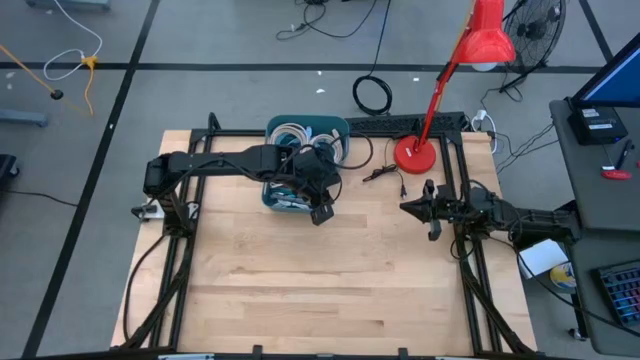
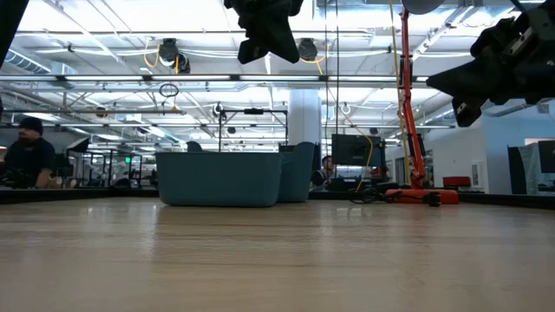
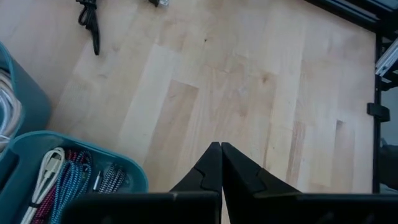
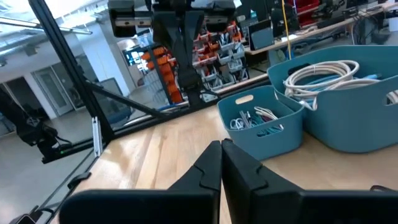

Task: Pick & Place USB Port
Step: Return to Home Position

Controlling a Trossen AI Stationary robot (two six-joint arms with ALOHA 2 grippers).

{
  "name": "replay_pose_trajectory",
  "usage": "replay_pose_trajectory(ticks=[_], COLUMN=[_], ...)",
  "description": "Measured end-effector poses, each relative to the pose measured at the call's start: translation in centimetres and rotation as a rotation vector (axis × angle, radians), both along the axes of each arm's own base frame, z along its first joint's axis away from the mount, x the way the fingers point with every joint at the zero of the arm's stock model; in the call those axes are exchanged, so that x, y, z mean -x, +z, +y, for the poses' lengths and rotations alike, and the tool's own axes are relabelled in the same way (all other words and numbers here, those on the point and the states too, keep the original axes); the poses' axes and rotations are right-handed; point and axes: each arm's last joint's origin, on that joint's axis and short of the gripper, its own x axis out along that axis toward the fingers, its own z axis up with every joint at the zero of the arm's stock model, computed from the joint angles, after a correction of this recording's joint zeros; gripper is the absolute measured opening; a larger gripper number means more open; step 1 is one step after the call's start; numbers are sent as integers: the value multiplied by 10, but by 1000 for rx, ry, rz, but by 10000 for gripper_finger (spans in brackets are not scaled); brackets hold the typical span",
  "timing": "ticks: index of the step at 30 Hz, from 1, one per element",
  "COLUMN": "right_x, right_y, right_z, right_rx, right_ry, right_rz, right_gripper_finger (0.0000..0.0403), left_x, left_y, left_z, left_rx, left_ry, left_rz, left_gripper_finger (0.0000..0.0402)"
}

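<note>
Tabletop [image 1: 300,290] lies bare across the whole near half, so neither arm has anything beneath it on that side.

Next comes the left gripper [image 1: 322,212], raised well above the wood. In the left wrist view the left gripper [image 3: 221,149] has its two fingers pressed tip to tip, and nothing is between them. It hangs over the near right corner of the near blue bin [image 1: 270,196]. The bin therefore lies to the left of the fingertips and slightly farther away. The coiled charger cables [image 3: 68,180] rest inside that bin, apart from the fingers. The left forearm runs left to right above the bin, so I judge that the way home is a pull back leftward along that line, staying above the rim.

The right gripper [image 1: 408,207] sits at about the same depth, well apart at the right edge and pointing left toward the bins. The right wrist view shows the right gripper [image 4: 221,148] clenched and empty. The left arm is clearly the nearer of the two to the cables.

Touching the near bin on its far side stands the far blue bin [image 1: 335,127], which holds a white cable [image 4: 323,73]. A loose dark cable [image 1: 383,175] lies on bare wood to the right of the bins. Beyond it stands the red lamp [image 1: 412,153].
</note>
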Motion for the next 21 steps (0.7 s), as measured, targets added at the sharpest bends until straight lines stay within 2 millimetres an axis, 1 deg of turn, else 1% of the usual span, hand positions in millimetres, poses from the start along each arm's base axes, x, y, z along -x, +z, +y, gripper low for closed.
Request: replay_pose_trajectory(ticks=[6, 8, 11, 13, 16, 21], right_x=[0, 0, -1, -1, -1, -1], right_y=[0, 0, 0, 0, 2, 8], right_z=[0, 0, 0, 0, 0, 0], right_rx=[-23, -66, -178, -216, -234, -228], right_ry=[-5, -7, -12, -13, -12, -8], right_rz=[-2, -1, -7, -14, -37, -102], right_gripper_finger=[0, 0, 0, 0, 0, 0], left_x=[0, 0, -1, -1, -3, -10], left_y=[0, 0, 1, 1, 4, 12], left_z=[0, 0, 0, 2, 7, 13], left_rx=[6, 4, -7, -12, -6, 29], left_ry=[-3, -6, -17, -18, -11, -28], left_rz=[0, -2, -10, -19, -60, -177], left_gripper_finger=[4, 2, 2, 1, 1, 1])
